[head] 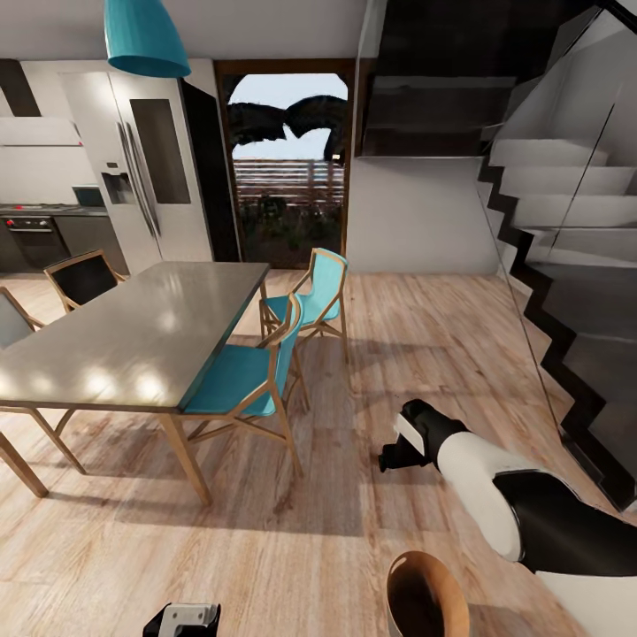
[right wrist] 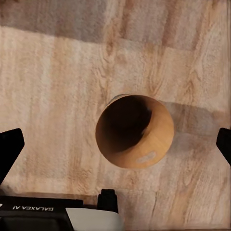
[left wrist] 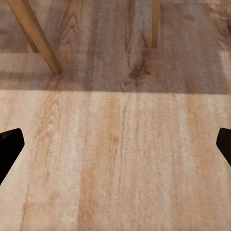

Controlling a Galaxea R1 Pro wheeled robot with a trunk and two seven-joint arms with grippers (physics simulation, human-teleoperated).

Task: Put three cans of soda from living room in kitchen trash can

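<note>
From the head view the robot stands on light wood floor beside a grey dining table (head: 133, 341) with teal chairs (head: 243, 376), the kitchen (head: 49, 221) off in the far corner past a tall fridge (head: 146, 168), a staircase (head: 566, 265) on the other side. The right arm reaches forward, its right gripper (head: 395, 453) too small here to read, and the tash can (head: 426, 594) sits close under the robot, cut by the frame edge. The left gripper (head: 181, 619) barely pokes in. Left wrist view: fingertips (left wrist: 9, 147) set wide apart, nothing between them, just floor and table legs (left wrist: 36, 36). Right wrist view: fingertips (right wrist: 10, 149) spread wide too, the bin's (right wrist: 134, 131) brown inside open to the lens, though its depths are shadowed; slot handle visible near the rim. No soda cans anywhere, so I'd call this travel, cans yet to be fetched. What carries the bin is hard to make out. Next: back to the living room for any cans left.
</note>
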